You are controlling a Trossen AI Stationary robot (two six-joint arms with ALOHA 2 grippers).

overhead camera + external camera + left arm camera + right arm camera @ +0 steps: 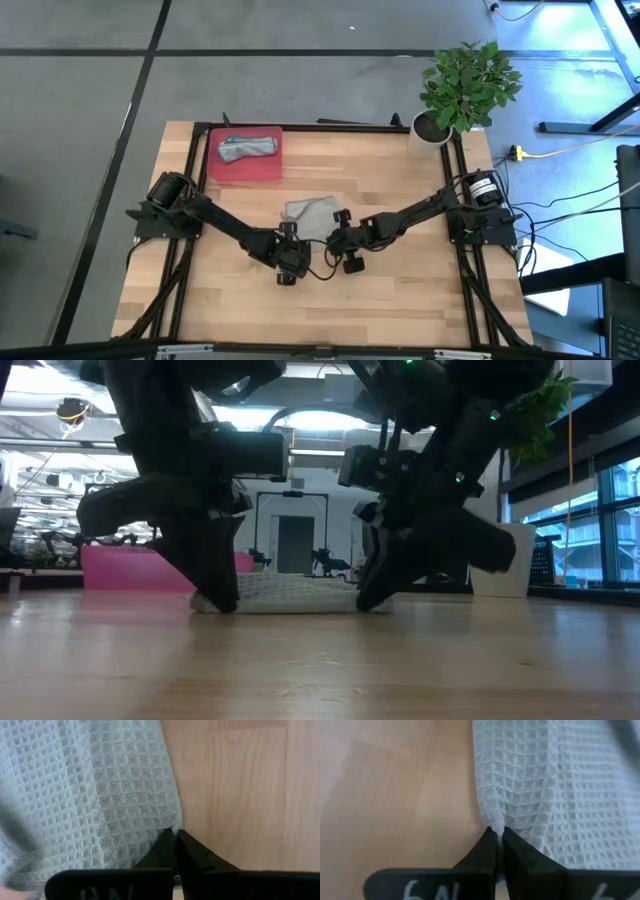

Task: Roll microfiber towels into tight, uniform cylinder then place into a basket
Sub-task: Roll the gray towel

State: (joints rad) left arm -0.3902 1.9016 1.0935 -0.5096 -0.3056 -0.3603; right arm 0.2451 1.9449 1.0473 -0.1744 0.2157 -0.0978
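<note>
- I have both arms reaching in over the wooden table (400,300), their grippers low at its middle, each at a near corner of the light grey waffle-weave towel (312,216) that lies flat there.
- My left gripper (174,836) has its fingers pressed together; in the left wrist view the tips sit right at the towel's (100,795) corner edge, touching the cloth, and they appear to pinch that edge, though I cannot be sure how much fabric is caught.
- My right gripper (498,834) is closed on the towel's (555,790) other near corner: in the right wrist view a small pucker of cloth is nipped between the two fingertips.
- In the low view both grippers, left (218,600) and right (370,598), come down to the tabletop with the grey towel (290,596) spread flat between them.
- From above, the left gripper (290,262) and the right gripper (340,245) sit near each other at the towel's near edge.
- The red basket (244,170) stands toward the far left part of the table, well apart from the grippers; the other towel (247,148), pale grey-teal, lies in it as a loose, crumpled roll.
- A white pot with a green plant (465,85) stands at the far right corner.
</note>
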